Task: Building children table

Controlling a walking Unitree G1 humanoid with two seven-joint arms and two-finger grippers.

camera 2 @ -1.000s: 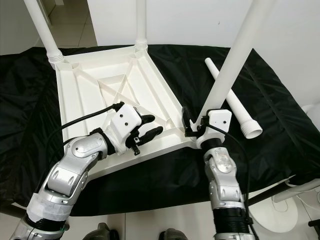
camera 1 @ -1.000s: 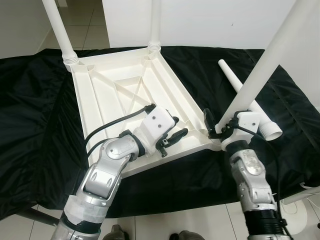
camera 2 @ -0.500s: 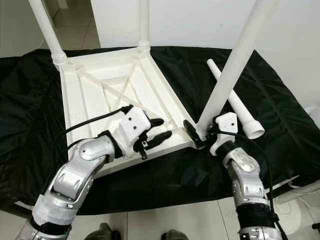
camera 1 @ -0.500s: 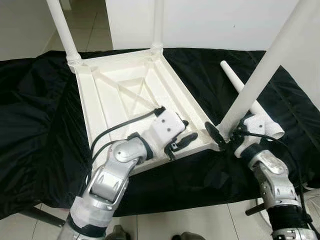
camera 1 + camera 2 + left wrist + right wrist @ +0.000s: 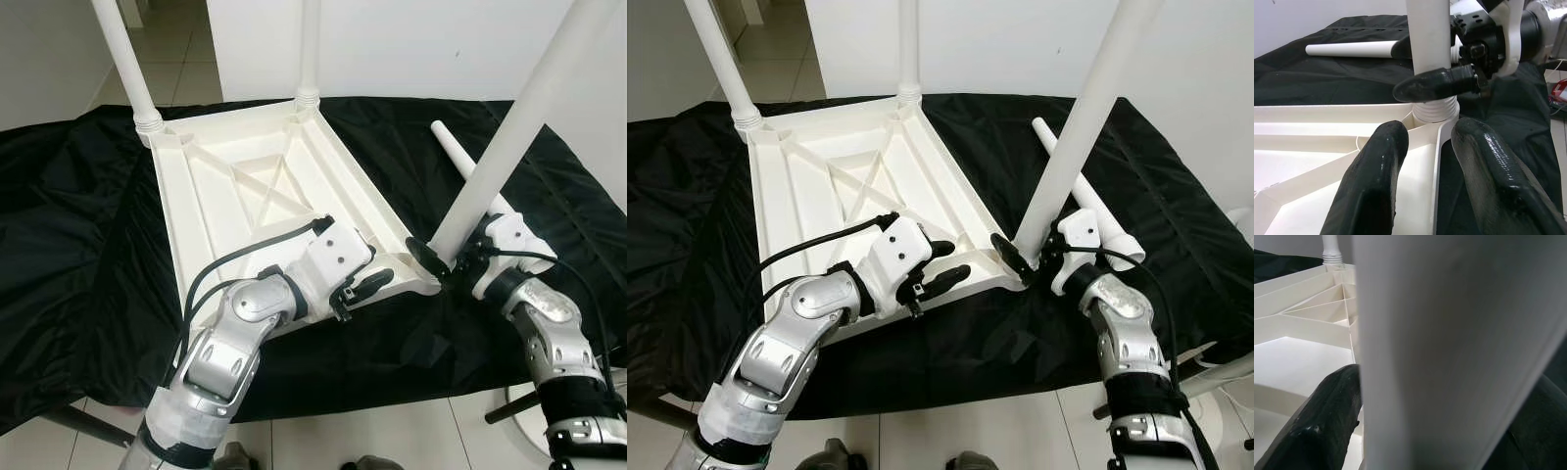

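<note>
Upturned white table top (image 5: 245, 196) on black cloth (image 5: 78, 245), two far legs standing in its corners. Right gripper (image 5: 443, 266) closed around the base of the near-right leg (image 5: 500, 157), seated upright in its corner socket; spare leg (image 5: 468, 176) lying just behind it. Left gripper (image 5: 364, 284) slightly parted, holding nothing, over the near rim beside that socket.

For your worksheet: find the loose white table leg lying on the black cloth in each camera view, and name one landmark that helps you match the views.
Left eye view: loose leg lies right of the upturned tabletop.
Right eye view: loose leg, again right, behind the leg being fitted.
Left wrist view: it lies across the cloth.
Right wrist view: cannot be made out.
Shared landmark: the leg being fitted.
</note>
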